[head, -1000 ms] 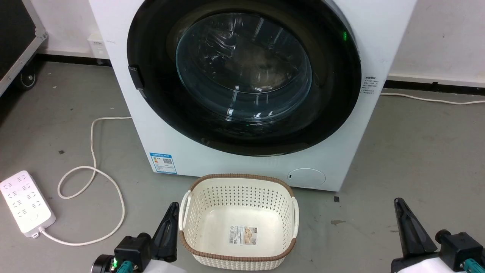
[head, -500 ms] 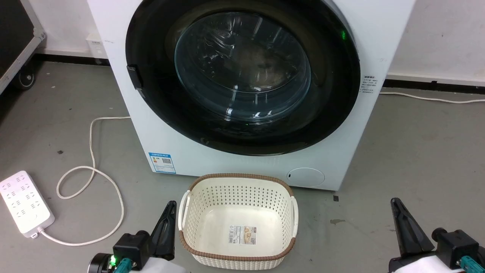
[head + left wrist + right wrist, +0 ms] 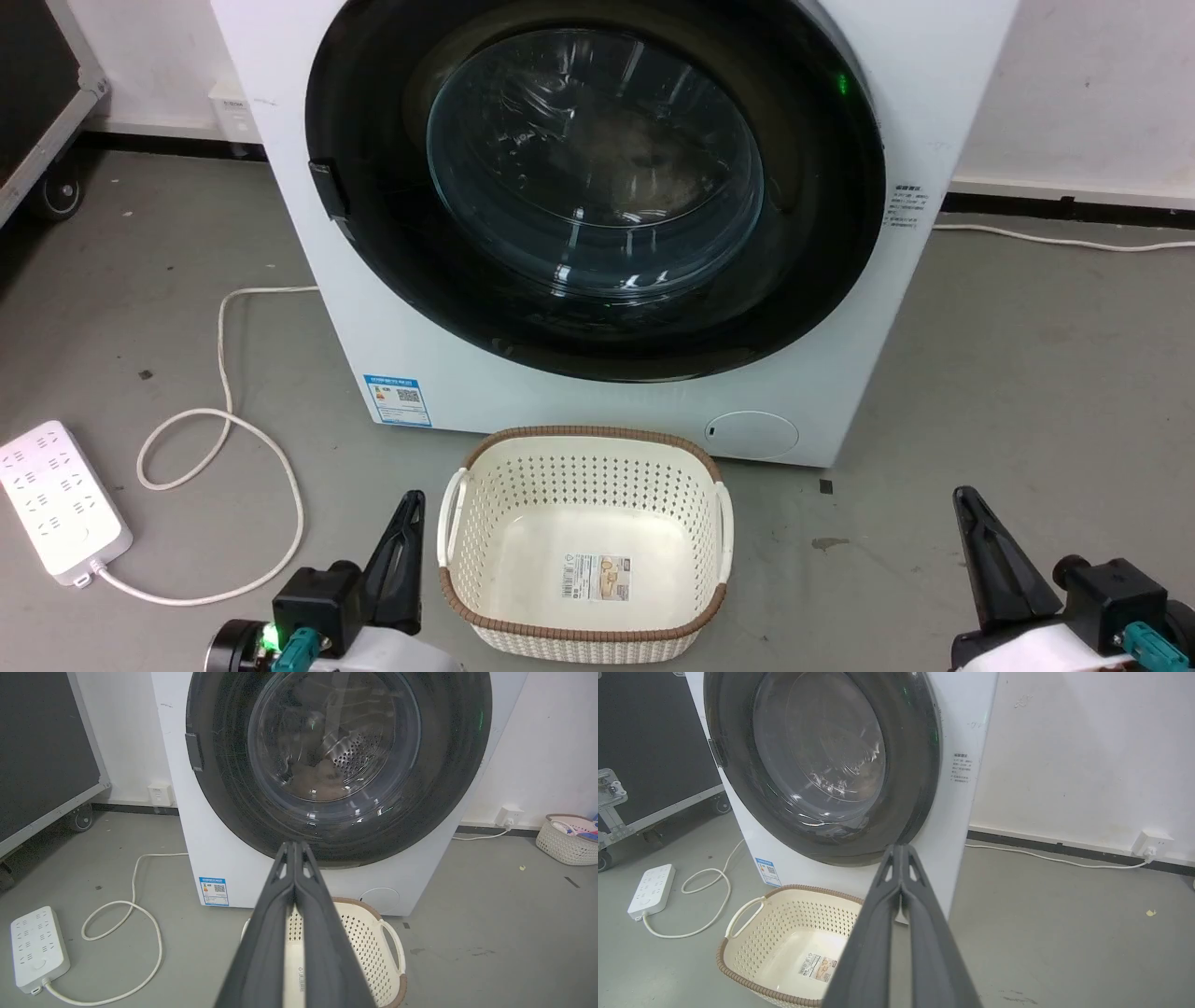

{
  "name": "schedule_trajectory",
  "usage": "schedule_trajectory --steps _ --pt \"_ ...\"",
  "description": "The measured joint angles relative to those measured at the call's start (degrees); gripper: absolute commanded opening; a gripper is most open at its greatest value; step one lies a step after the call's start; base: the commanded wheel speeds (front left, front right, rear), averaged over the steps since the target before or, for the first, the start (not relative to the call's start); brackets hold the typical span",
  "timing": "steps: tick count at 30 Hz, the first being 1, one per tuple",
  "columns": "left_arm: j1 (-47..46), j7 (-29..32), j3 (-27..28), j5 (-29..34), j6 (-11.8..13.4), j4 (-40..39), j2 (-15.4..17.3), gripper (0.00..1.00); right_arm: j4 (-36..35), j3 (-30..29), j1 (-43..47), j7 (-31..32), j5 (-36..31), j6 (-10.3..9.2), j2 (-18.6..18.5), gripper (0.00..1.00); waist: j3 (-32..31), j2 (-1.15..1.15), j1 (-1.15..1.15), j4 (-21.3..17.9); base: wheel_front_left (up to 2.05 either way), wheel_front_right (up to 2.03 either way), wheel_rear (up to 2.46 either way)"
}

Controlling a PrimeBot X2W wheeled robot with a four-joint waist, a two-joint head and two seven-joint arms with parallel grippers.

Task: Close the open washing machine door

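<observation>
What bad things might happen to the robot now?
The washing machine door looks flush, but whether it latched cannot be told; it might swing open. Rolling forward, the robot could bump the basket on the floor between its shut left gripper and right gripper, or snag the white cable.

Washing machine door [image 3: 595,177] straight in front of me: big, round, wide black rim, bulging clear glass bowl in the middle. It sits flat against the white washer [image 3: 392,327] front, nearly spanning its width.
</observation>
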Motion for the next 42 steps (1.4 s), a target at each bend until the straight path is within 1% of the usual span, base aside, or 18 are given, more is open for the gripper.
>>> schedule_trajectory --steps 42 --pt "-0.03 4.98 2.3 3.28 1.31 -2.77 -0.03 0.0 -1.87 1.77 -0.78 4.98 -0.7 0.0 0.01 0.0 0.36 0.0 0.0 -0.54 0.0 0.0 0.0"
